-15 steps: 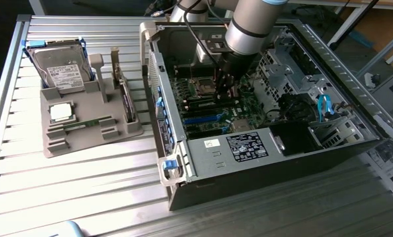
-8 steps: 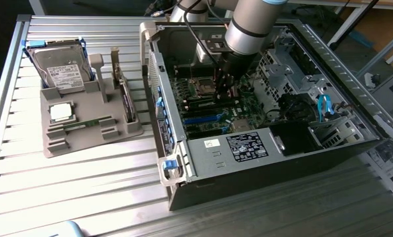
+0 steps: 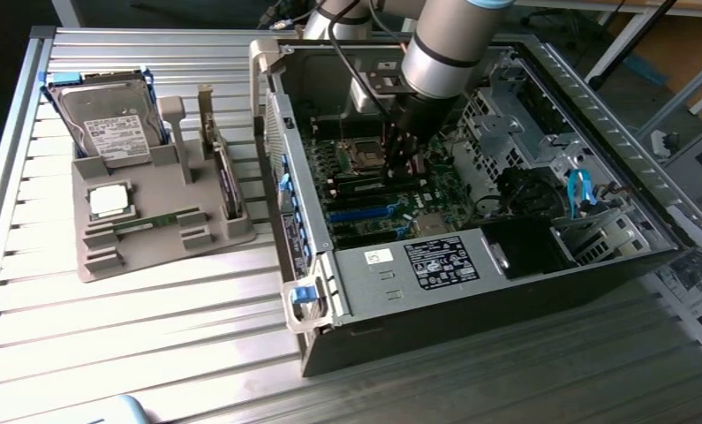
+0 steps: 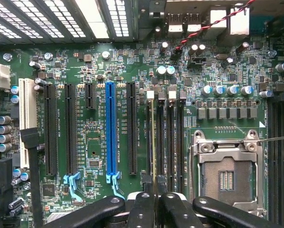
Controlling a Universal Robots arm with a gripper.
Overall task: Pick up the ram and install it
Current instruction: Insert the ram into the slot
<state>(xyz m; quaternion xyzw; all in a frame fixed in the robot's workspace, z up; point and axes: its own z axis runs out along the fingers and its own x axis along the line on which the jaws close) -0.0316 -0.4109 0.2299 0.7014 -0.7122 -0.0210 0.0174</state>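
Observation:
In the wrist view the ram (image 4: 154, 142) shows edge-on as a thin yellowish-green strip running away from my gripper (image 4: 154, 202). The black fingers (image 4: 141, 209) are shut on its near end. The strip lies along the first of the black memory slots (image 4: 160, 142), beside the empty CPU socket (image 4: 226, 178); I cannot tell whether it is seated. In the exterior view my gripper (image 3: 398, 157) reaches straight down into the open computer case (image 3: 469, 265), just over the green motherboard (image 3: 368, 199).
Blue and black expansion slots (image 4: 111, 133) lie beside the memory slots. On the table at the exterior view's left, a grey holder (image 3: 150, 256) carries a hard drive (image 3: 106, 124), a silver CPU (image 3: 109, 201), an upright card (image 3: 219, 163) and another green stick (image 3: 156, 221).

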